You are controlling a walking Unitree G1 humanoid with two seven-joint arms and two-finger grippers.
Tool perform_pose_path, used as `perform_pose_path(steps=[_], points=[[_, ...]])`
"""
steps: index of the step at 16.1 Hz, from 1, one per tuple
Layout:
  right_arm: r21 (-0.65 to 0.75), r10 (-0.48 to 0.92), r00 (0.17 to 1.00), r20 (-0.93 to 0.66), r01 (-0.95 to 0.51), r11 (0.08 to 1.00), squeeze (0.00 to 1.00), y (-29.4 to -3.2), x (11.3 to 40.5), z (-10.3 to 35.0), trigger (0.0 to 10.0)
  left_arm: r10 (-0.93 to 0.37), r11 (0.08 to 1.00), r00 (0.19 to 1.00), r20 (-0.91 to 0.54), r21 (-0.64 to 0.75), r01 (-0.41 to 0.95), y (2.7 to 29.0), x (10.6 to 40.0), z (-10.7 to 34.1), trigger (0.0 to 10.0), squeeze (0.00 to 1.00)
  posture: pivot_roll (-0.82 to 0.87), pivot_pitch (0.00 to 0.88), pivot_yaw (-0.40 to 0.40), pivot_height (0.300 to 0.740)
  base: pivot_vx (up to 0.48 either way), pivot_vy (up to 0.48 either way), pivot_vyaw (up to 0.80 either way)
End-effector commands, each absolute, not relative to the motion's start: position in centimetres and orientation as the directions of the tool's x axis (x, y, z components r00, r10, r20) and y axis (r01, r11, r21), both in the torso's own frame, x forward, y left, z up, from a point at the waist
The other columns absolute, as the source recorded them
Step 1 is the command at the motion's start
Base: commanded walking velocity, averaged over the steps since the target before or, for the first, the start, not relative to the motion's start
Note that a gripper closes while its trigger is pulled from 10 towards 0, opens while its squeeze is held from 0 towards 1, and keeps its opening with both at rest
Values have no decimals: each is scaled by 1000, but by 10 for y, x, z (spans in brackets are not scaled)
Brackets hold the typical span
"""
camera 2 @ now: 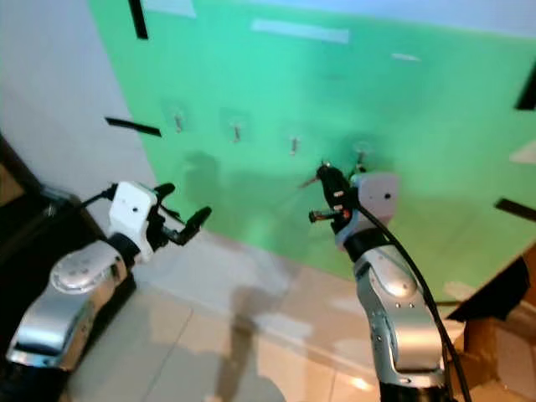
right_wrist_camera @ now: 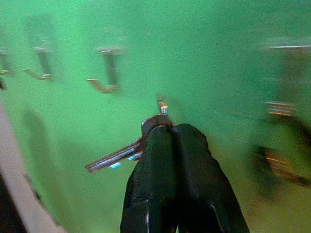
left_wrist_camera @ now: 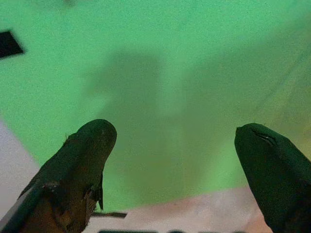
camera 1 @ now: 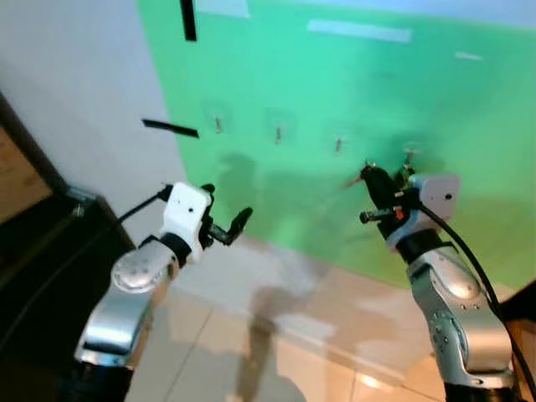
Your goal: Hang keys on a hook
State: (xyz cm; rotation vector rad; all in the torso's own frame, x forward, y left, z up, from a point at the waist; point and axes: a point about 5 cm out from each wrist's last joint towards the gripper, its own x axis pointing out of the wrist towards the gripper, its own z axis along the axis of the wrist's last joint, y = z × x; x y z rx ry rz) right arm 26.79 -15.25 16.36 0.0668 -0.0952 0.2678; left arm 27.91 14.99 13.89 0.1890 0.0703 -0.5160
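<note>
Black fingers (right_wrist_camera: 180, 160) of the right tool (camera 1: 374, 186) fill the foreground of the right wrist view, pressed fully together on the keys (right_wrist_camera: 127, 153), which they pinch by the ring end so that the blades stick out sideways and the ring stands free above the fingertips (presumably so it can be slipped over a hook). This tool is raised close to the green wall (camera 1: 335, 84), just below the row of 4 small hooks (camera 1: 278, 132), and sits nearest the third hook from the left, though I cannot tell whether the ring touches it. Well apart, toward the wall's left edge, the left tool (camera 1: 224, 224) hovers with its fingers (left_wrist_camera: 82, 160) spread wide and empty, likely kept clear of the work.
</note>
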Motion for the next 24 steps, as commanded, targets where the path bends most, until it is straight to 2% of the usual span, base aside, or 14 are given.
perform_pose_path(steps=[1,5,11,13,24], points=[[60,289,948,136,-299,952,0,-145,270,170,10000,-480,854,869,-116,165,494,157,278,140,10000,0,-25,0,37,740,0,0,0],[68,316,937,147,-329,942,0,-142,273,174,10000,-510,835,852,-119,169,524,159,278,142,10000,0,-17,0,28,740,0,0,0],[174,337,927,164,-364,915,0,-137,280,179,10000,-703,700,706,-85,93,708,143,262,153,10000,0,-13,0,29,740,0,0,0],[199,372,915,154,-397,896,0,-132,281,178,10000,-728,676,681,-83,80,733,141,259,154,10000,0,-13,0,31,740,0,0,0],[400,330,937,112,-347,849,0,-137,290,172,10000,-749,648,652,-117,78,758,140,257,153,10000,0,-8,0,42,740,0,0,0]])
